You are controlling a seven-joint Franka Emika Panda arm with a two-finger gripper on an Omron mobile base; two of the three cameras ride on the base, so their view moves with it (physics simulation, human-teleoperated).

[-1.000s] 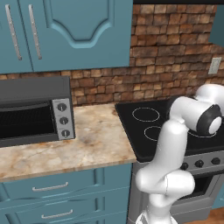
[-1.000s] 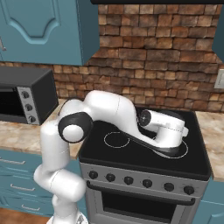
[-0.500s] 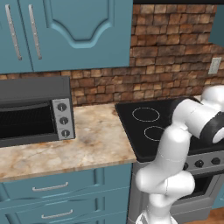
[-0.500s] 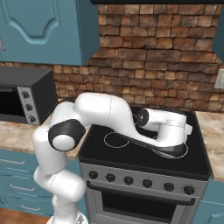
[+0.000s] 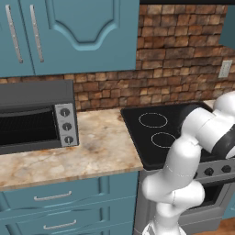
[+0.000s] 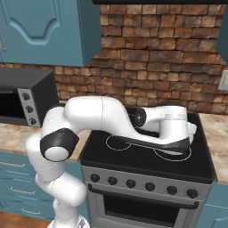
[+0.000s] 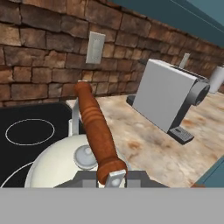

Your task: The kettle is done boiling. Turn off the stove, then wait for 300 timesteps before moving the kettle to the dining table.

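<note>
Hand view – fingers (image 7: 111,178) clamped on the kettle (image 7: 65,164) handle; right base view – arm hides it

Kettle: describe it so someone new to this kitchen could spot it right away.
Find the black glass stove against the brick wall, beside the marbled counter holding a grey coffee machine. The kettle sits on the stove's side nearest that counter, under the gripper. It is a squat white dome with a lid knob, crossed by a ribbed brown handle, which the gripper clamps.
</note>
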